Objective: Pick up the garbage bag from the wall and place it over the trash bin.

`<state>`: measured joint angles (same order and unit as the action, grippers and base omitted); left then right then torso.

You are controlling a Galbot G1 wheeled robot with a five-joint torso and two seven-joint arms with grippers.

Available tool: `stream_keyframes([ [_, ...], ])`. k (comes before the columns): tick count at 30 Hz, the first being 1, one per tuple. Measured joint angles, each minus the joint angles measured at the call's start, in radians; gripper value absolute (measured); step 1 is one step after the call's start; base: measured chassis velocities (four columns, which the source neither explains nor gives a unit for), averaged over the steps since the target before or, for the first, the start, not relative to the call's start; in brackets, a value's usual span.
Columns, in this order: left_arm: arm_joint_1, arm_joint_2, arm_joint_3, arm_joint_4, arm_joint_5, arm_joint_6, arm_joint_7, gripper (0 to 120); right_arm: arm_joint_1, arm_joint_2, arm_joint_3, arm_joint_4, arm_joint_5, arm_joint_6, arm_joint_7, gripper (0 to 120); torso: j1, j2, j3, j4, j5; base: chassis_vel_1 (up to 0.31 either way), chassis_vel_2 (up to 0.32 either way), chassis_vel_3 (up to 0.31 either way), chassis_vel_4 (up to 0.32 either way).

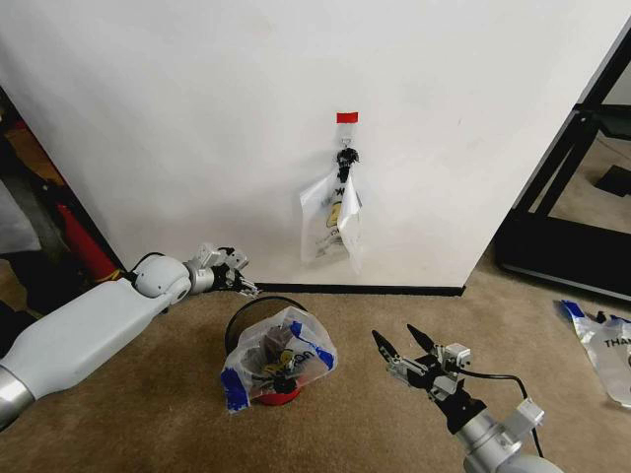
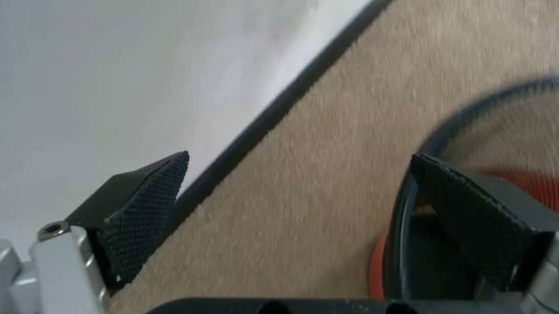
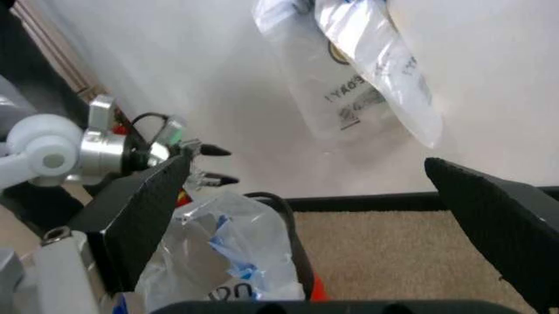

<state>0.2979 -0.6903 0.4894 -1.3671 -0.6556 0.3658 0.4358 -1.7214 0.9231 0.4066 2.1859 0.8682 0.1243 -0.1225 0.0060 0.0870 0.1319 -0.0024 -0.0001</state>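
Beige carpet below white wall (image 1: 197, 118). Garbage bag (image 1: 286, 360) draped loosely over trash bin (image 1: 258, 307), both grippers' fingers released: left gripper (image 1: 240, 279) near rim, right gripper (image 1: 404, 347) just beside. Could slip off or collapse inward, only partly seated.

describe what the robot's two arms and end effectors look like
The left arm has a smooth white-grey shell with a rounded wrist joint. Its left end effector is silver metal with black fingers. The right end effector has pointed black fingers, a silver body and a black cable. Up close, the finger pads are black and finely textured.
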Motion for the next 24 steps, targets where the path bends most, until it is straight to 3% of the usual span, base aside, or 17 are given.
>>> stream_keyframes([
  [8, 0.039, 0.030, 0.005, 0.007, 0.031, -0.029, 0.053, 90, 0.019, -0.002, -0.018, -0.007, 0.003, -0.011, 0.017, 100, 0.000, 0.000, 0.000, 0.0002, 0.0000, 0.000, 0.000, 0.000, 0.000],
  [18, 0.054, 0.015, 0.010, -0.011, -0.028, -0.008, 0.045, 86, 0.016, -0.003, -0.016, -0.008, -0.005, -0.016, 0.032, 100, 0.000, 0.000, 0.000, -0.0001, 0.0001, 0.000, 0.000, 0.000, 0.000],
  [24, 0.042, 0.009, 0.046, 0.004, -0.015, -0.006, 0.048, 70, 0.018, -0.002, -0.024, -0.007, -0.009, -0.017, 0.041, 100, 0.000, 0.000, 0.000, 0.0000, 0.0001, 0.000, 0.000, 0.000, 0.000],
])
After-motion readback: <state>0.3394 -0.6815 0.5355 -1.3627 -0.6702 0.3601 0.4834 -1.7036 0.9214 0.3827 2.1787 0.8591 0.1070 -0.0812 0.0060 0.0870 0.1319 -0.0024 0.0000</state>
